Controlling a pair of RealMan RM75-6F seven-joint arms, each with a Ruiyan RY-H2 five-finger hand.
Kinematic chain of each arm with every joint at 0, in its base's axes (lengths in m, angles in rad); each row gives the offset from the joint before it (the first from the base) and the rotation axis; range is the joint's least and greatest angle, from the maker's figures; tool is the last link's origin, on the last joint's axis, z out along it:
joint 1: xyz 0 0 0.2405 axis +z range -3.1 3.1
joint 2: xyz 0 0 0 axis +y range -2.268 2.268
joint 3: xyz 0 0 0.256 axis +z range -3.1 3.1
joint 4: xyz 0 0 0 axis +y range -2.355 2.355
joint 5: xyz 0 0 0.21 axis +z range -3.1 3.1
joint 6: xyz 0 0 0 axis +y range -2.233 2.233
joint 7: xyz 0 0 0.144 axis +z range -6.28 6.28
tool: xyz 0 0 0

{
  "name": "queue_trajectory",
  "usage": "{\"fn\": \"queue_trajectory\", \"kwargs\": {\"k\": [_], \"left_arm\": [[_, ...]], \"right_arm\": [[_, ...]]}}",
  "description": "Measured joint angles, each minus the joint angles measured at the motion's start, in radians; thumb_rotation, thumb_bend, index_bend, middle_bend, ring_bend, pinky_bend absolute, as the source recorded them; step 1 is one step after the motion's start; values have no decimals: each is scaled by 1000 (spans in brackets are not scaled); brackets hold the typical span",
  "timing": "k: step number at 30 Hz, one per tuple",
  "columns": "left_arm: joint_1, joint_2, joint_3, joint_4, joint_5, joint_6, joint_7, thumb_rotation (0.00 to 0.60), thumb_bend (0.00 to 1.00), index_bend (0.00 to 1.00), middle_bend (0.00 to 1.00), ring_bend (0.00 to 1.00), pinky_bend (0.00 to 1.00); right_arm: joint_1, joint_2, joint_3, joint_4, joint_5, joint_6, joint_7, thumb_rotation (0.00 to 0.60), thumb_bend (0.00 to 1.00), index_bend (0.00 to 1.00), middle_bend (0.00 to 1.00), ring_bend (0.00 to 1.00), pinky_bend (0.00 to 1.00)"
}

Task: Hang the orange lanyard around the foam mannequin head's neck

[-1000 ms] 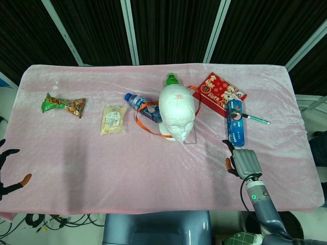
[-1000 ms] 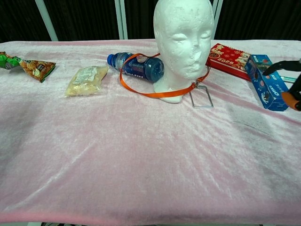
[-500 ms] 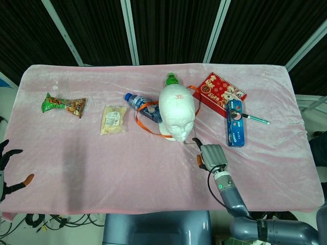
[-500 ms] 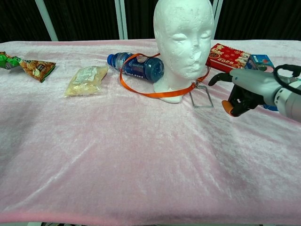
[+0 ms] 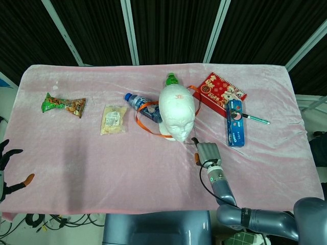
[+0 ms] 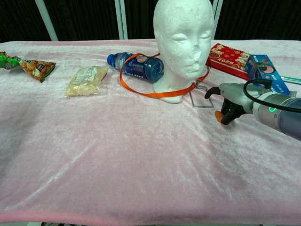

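table (image 5: pixel 76 168): pink velvet cloth | backdrop (image 5: pixel 173 30): black curtain, pale metal struts | floor: cables

A foam mannequin head (image 5: pixel 177 113) stands upright near the centre of the table (image 5: pixel 153 178), with a lanyard (image 6: pixel 141 92) looped round its base and trailing to its 9 o'clock over a bottle (image 5: pixel 143 107) lying on its side there. A second bottle (image 5: pixel 172 79) sits just behind the head at 12 o'clock. Further out at 9 o'clock lie a snack packet (image 5: pixel 114 119) and, well apart near the table's edge, another snack bag (image 5: pixel 63 104). At 2 o'clock rests a booklet (image 5: pixel 220 93), with a box (image 5: pixel 235 122) and a pen (image 5: pixel 255 119) at 3 o'clock. The lanyard's card holder (image 6: pixel 201 98) lies flat at 5 o'clock, the right hand (image 5: pixel 205 153) just beside it. The left hand (image 5: pixel 7 171) is at 8 o'clock, off the table's near corner.
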Motion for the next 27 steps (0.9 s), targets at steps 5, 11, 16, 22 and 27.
{"fn": "queue_trajectory", "kwargs": {"k": [5, 11, 16, 22, 27], "left_arm": [[3, -4, -8, 2, 0, -1, 3, 600, 179, 262, 54, 0, 0], [4, -6, -15, 3, -7, -15, 8, 600, 179, 262, 54, 0, 0], [10, -6, -22, 2, -5, -10, 8, 600, 179, 262, 54, 0, 0], [16, -7, -29, 1, -4, -9, 7, 600, 179, 262, 54, 0, 0], [18, -7, -35, 0, -5, -13, 6, 600, 179, 262, 54, 0, 0]], "right_arm": [[2, -12, -5, 23, -3, -11, 12, 600, 569, 187, 905, 918, 917], [2, -23, -15, 41, -7, -20, 19, 600, 569, 212, 905, 918, 918], [-2, -26, -23, 45, -9, -21, 24, 600, 569, 225, 905, 918, 918], [-7, -25, -32, 37, -15, -22, 31, 600, 569, 230, 905, 918, 917], [-10, -24, -36, 29, -19, -20, 35, 600, 569, 235, 905, 918, 917]]}}
